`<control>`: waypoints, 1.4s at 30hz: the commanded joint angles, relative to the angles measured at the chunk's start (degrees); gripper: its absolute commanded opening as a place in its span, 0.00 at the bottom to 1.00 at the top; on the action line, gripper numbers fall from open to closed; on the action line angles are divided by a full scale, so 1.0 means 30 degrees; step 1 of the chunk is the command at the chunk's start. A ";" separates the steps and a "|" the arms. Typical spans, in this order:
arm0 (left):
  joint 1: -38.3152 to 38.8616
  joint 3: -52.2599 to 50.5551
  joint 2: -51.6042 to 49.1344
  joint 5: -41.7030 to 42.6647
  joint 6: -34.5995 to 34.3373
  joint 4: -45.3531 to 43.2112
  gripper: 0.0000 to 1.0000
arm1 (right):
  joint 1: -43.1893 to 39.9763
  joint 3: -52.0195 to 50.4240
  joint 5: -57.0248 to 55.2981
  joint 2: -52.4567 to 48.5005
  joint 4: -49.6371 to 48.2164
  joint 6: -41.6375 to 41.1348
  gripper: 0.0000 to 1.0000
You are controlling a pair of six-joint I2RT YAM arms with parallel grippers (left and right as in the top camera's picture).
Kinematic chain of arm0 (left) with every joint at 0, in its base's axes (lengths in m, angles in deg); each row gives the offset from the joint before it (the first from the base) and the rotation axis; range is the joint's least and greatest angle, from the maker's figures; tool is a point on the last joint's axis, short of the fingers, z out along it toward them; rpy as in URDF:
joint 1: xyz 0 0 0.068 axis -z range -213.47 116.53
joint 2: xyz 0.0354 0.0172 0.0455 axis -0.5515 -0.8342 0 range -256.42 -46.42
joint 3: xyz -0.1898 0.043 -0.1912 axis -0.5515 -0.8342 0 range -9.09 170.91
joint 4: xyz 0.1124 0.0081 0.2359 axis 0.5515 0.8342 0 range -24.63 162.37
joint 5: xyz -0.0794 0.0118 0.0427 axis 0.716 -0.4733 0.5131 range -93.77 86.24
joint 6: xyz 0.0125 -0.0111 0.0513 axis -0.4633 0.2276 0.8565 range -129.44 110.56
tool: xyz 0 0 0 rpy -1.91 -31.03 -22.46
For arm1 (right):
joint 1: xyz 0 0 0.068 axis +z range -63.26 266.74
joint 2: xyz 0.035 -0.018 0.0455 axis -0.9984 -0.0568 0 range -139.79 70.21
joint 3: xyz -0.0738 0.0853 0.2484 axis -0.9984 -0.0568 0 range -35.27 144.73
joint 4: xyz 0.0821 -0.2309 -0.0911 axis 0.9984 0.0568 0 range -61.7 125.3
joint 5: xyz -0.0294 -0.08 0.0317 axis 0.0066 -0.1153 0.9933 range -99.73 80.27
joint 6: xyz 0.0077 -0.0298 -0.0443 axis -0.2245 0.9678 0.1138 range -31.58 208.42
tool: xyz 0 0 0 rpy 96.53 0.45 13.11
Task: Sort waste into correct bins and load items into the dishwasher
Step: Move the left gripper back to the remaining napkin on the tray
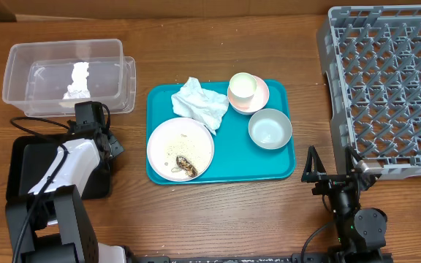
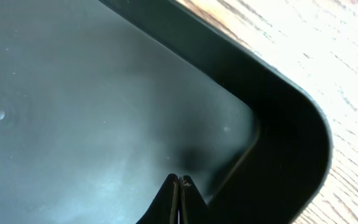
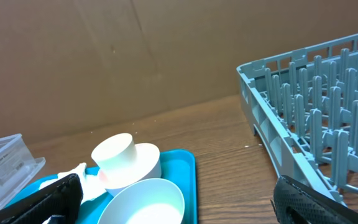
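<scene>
Crumpled napkin (image 1: 199, 102) lies at 11 o'clock on the teal tray (image 1: 283, 169), touching the white plate (image 1: 180, 142) that holds brown scraps (image 1: 187, 166) at 7 o'clock. Left fingers (image 2: 168, 200) are pressed together low over a corner of the black tray (image 2: 278, 134). Right fingers (image 3: 319, 202) are spread wide above the surface (image 1: 232, 219), at 7 o'clock of the grey rack (image 1: 386, 88).

Overhead, the white-and-black jointed left arm (image 1: 71, 164) sits at 8 o'clock, wrist pitched downward. The black two-finger left gripper (image 2: 179, 182) has its fingers pressed together, tips meeting. The black two-finger right gripper (image 1: 330, 162), at 5 o'clock, points toward 12 o'clock, fingers spread wide.
</scene>
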 commanded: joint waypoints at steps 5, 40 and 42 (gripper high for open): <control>0.0044 0.1698 0.0423 0.0474 0.0554 0.1545 0.04 | -0.0073 -0.0197 -0.0109 0.0138 -0.0066 0.0131 1.00; 0.8677 1.0236 0.1464 0.6288 0.3381 0.5289 0.84 | -0.0073 -0.0197 -0.0109 0.0138 -0.0066 0.0131 1.00; 0.8990 1.0229 0.1071 0.5195 0.2645 0.4605 0.85 | -0.0073 -0.0197 -0.0109 0.0138 -0.0066 0.0131 1.00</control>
